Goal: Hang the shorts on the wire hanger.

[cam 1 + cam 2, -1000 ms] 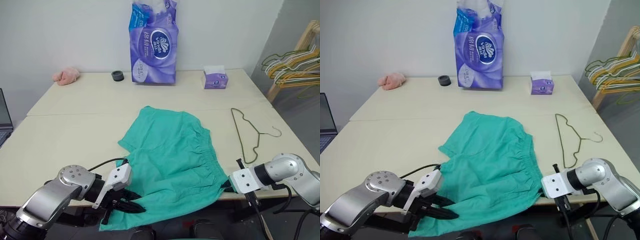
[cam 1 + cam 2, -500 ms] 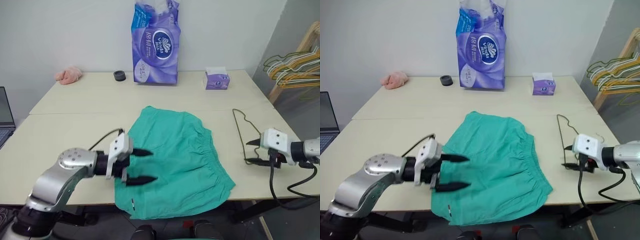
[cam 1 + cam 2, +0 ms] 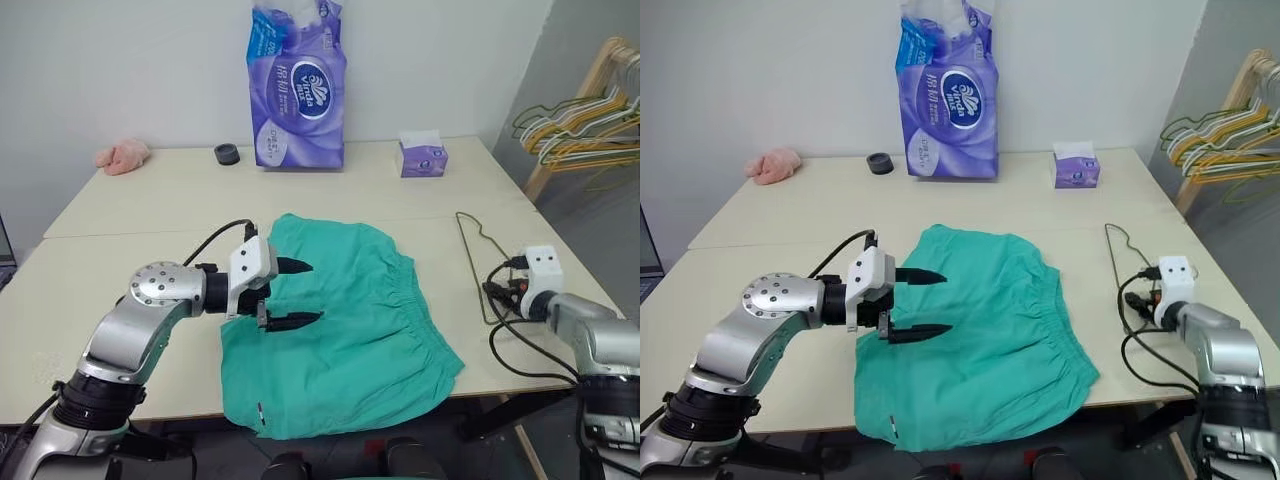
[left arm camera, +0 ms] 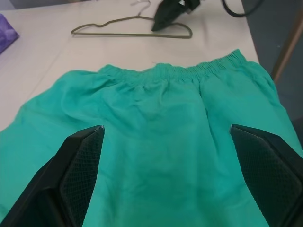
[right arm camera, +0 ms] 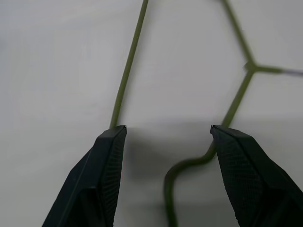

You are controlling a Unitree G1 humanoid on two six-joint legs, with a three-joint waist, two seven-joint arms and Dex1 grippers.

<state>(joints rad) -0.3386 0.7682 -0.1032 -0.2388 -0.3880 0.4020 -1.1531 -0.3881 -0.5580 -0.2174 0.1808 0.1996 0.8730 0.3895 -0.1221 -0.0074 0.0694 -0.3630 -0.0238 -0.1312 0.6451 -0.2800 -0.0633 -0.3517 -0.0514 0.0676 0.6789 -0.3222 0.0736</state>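
Reaching for the wire hanger (image 3: 478,262) looks like the step in hand: right gripper (image 5: 163,137) sits low over the table (image 3: 120,250) w/ fingers spread moderately, nothing between them but the hanger's lower corner, wire running past one fingertip and curling between the two. Not gripped yet. Hanger lies flat on the tabletop, just right of the shorts (image 3: 350,320), apart from the waistband, hook end pointing toward the right table edge.

Shorts are spread flat mid-table, near front edge, one leg hem hanging slightly over it; gathered waistband faces the hanger. Left gripper (image 3: 292,293) hovers above the shorts' left part, fingers wide apart, holding nothing, aimed across toward the waistband.

Task is early by my read: no cloth on the wire. Next move prob. needs right fingers to drop and pinch the thin wire at that corner, tricky since it lies flush on the table, then lift it so a leg or the waistband can be fed over the bar. Left would need to pinch cloth.
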